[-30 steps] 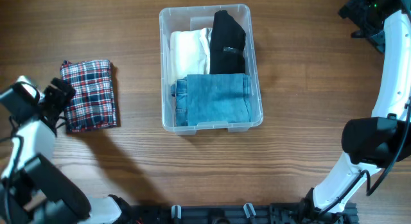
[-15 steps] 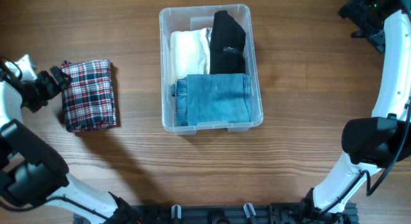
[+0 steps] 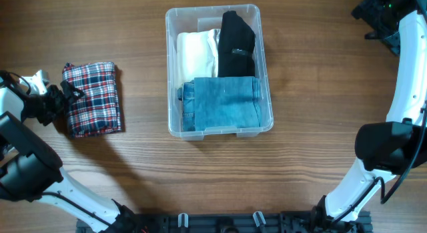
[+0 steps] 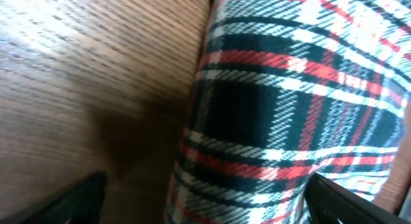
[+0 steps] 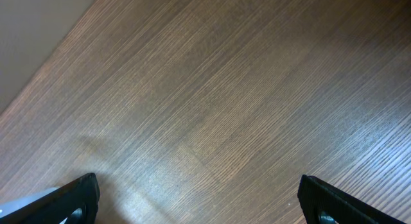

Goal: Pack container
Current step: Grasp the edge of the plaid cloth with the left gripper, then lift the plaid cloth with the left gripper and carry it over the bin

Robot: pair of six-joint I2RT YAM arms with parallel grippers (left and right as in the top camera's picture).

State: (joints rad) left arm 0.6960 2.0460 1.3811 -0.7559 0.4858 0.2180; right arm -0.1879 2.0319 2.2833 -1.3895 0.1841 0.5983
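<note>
The clear plastic container [image 3: 266, 93] stands at the table's middle back and holds a folded white garment [image 3: 197, 54], a black one [image 3: 237, 45] and blue jeans [image 3: 222, 103]. A folded red, white and black plaid garment [image 3: 93, 98] lies on the table at the left. My left gripper [image 3: 69, 97] is open at the plaid garment's left edge, low over it. In the left wrist view the plaid cloth [image 4: 295, 102] fills the right half, with the jaws spread wide either side of its edge. My right gripper [image 3: 365, 13] is open and empty at the far back right, over bare wood.
The wooden table [image 3: 320, 126] surrounds everything. My right arm's white links [image 3: 407, 79] run down the right side. The right wrist view shows only wood [image 5: 212, 102] and the table's edge at the upper left.
My left gripper has turned and come down, now at the plaid garment's left edge. The right arm has not moved.
</note>
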